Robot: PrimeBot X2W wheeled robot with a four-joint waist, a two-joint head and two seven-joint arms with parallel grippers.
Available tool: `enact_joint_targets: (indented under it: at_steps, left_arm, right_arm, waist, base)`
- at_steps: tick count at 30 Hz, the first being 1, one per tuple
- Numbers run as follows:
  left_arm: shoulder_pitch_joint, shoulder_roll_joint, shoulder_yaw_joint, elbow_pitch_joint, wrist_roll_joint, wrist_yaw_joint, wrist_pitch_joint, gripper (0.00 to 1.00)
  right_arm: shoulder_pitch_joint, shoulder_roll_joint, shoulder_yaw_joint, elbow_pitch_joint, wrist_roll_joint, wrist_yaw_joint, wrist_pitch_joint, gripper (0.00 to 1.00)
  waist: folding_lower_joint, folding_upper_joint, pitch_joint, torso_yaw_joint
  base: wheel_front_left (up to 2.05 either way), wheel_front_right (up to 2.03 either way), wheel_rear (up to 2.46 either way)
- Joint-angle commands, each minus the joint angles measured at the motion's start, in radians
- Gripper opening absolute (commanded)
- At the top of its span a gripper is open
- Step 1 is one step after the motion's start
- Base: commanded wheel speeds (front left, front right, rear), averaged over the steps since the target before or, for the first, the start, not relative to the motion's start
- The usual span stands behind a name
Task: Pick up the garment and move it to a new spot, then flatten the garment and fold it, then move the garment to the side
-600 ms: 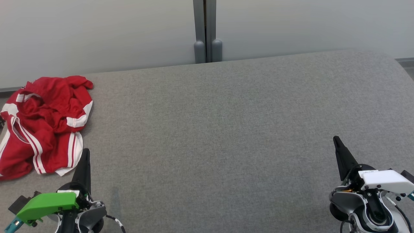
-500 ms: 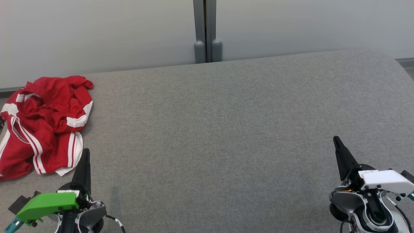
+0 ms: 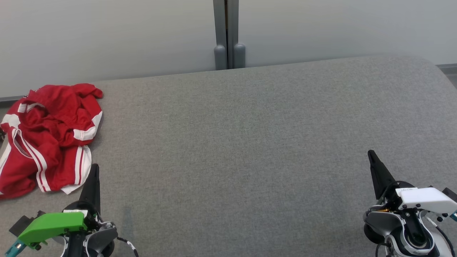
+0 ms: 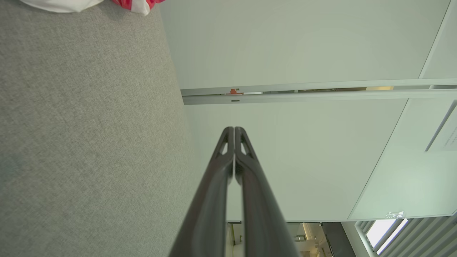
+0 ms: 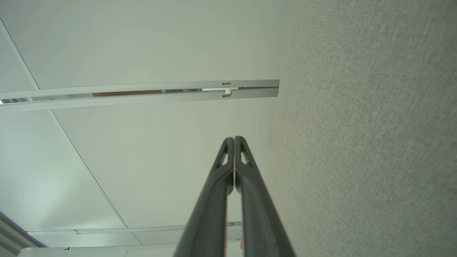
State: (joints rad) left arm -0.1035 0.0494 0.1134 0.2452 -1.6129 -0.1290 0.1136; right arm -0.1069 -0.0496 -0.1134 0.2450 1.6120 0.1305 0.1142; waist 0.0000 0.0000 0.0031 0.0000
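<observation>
Broadly, grey fabric surface [image 3: 250, 142] before pale partition wall [image 3: 107, 35]. Crumpled red jersey [image 3: 46, 139] just beyond left gripper [image 3: 94, 167]; right gripper [image 3: 371, 154] well apart. Both pressed together, empty.

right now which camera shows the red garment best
The head view: the red garment lies crumpled, nearly whole, on the grey surface. The left wrist view catches a red-and-white corner at its top edge. The right wrist view faces grey surface and wall.
</observation>
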Motion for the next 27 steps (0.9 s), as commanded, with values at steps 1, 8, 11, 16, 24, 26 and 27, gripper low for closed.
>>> enact_joint_targets:
  at_steps: [1, 8, 11, 16, 24, 26, 27]
  left_arm:
    - [-0.016, 0.003, 0.001, 0.0, 0.006, -0.006, 0.001, 0.0]
    - [-0.016, 0.003, 0.001, 0.0, 0.006, -0.006, 0.001, 0.0]
    - [-0.016, 0.003, 0.001, 0.0, 0.006, -0.006, 0.001, 0.0]
    - [-0.016, 0.003, 0.001, 0.0, 0.006, -0.006, 0.001, 0.0]
    - [-0.016, 0.003, 0.001, 0.0, 0.006, -0.006, 0.001, 0.0]
    - [-0.016, 0.003, 0.001, 0.0, 0.006, -0.006, 0.001, 0.0]
    - [-0.016, 0.003, 0.001, 0.0, 0.006, -0.006, 0.001, 0.0]
  right_arm:
    - [-0.006, -0.002, 0.0, 0.001, -0.001, 0.0, 0.001, 0.0]
    - [-0.006, -0.002, 0.0, 0.001, -0.001, 0.001, 0.001, 0.0]
    - [-0.006, -0.002, 0.0, 0.001, -0.001, 0.001, 0.001, 0.0]
    - [-0.006, -0.002, 0.0, 0.001, -0.001, 0.001, 0.001, 0.0]
    - [-0.006, -0.002, 0.0, 0.001, -0.001, 0.001, 0.001, 0.0]
    - [-0.006, -0.002, 0.0, 0.001, -0.001, 0.001, 0.001, 0.0]
    - [-0.006, -0.002, 0.0, 0.001, -0.001, 0.001, 0.001, 0.0]
  waist:
    - [0.0, 0.0, 0.0, 0.0]
    - [0.0, 0.0, 0.0, 0.0]
    - [0.0, 0.0, 0.0, 0.0]
    - [0.0, 0.0, 0.0, 0.0]
    - [0.0, 0.0, 0.0, 0.0]
    - [0.0, 0.0, 0.0, 0.0]
    - [0.0, 0.0, 0.0, 0.0]
  base:
    - [0.0, 0.0, 0.0]
    - [0.0, 0.0, 0.0]
    - [0.0, 0.0, 0.0]
    - [0.0, 0.0, 0.0]
    - [0.0, 0.0, 0.0]
    - [0.0, 0.0, 0.0]
    - [0.0, 0.0, 0.0]
